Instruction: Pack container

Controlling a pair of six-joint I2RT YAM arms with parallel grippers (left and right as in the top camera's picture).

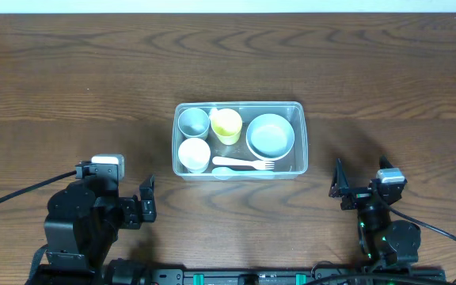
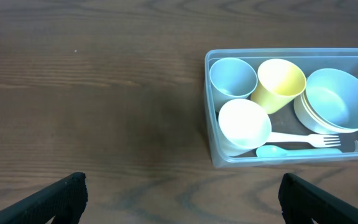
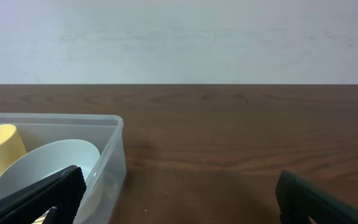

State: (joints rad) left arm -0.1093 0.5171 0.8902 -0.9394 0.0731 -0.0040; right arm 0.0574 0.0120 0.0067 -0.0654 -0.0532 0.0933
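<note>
Container [image 1: 240,104] sits ahead, midway between my claws, long axis crosswise. Left gripper [image 2: 180,183] wide, empty, near-left of container; right gripper [image 3: 179,177] wide, empty, near-right. Neither clearly nearer.

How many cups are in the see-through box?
3. In the container, a grey-blue cup sits at the far left corner, a yellow cup beside it, a white cup at the near left. None look hidden.

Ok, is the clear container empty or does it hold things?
Not empty: the container holds a grey cup, yellow cup, white cup, bowl, fork and spoon.
</note>
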